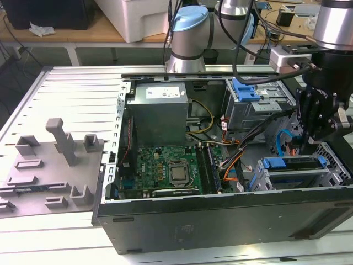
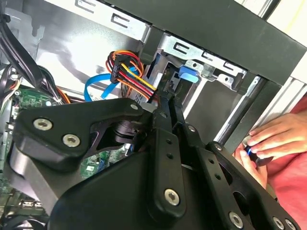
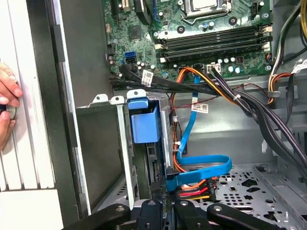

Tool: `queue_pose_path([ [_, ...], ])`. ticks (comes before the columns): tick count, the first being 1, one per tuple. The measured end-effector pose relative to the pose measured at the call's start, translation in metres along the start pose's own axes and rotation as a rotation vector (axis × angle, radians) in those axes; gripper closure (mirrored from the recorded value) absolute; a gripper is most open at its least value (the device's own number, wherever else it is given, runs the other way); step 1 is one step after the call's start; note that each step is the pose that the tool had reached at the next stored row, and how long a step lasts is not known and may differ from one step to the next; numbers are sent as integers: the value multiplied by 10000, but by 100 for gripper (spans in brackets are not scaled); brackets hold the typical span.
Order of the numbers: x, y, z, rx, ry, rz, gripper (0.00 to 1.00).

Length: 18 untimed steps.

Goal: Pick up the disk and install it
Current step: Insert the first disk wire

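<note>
The disk [image 1: 292, 164] stands on edge in the metal drive cage [image 1: 276, 179] at the front corner of the open computer case, on the exterior view's right, its blue rail on top. In the first wrist view its blue rail end [image 3: 144, 122] sticks out of the cage slot, and in the second wrist view the blue tab [image 2: 188, 74] shows at the cage mouth. My gripper [image 1: 306, 148] hangs just above the disk's rail. Its black fingers [image 2: 169, 108] are nearly shut, most likely on something thin. I cannot see if the tips touch the rail.
A person's hand [image 2: 271, 139] rests just outside the case wall, beside the cage, also seen in the first wrist view [image 3: 7, 103]. A blue data cable and coloured power wires [image 3: 199, 167] lie beside the cage. A power-supply box [image 1: 160, 107], motherboard [image 1: 165, 171] and another blue bracket [image 1: 245, 91] sit deeper in.
</note>
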<state>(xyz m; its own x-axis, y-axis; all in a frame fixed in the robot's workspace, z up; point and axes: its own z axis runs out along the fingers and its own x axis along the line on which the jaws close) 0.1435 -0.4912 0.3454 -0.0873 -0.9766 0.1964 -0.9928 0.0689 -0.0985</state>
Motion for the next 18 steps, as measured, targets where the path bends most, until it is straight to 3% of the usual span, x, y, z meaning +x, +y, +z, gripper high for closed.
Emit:
queue_pose_path([
  [5, 33, 8, 6, 75, -41, -371, 83],
  [10, 53, 14, 9, 83, -60, -417, 83],
  [18, 61, 16, 12, 75, -206, -409, 83],
])
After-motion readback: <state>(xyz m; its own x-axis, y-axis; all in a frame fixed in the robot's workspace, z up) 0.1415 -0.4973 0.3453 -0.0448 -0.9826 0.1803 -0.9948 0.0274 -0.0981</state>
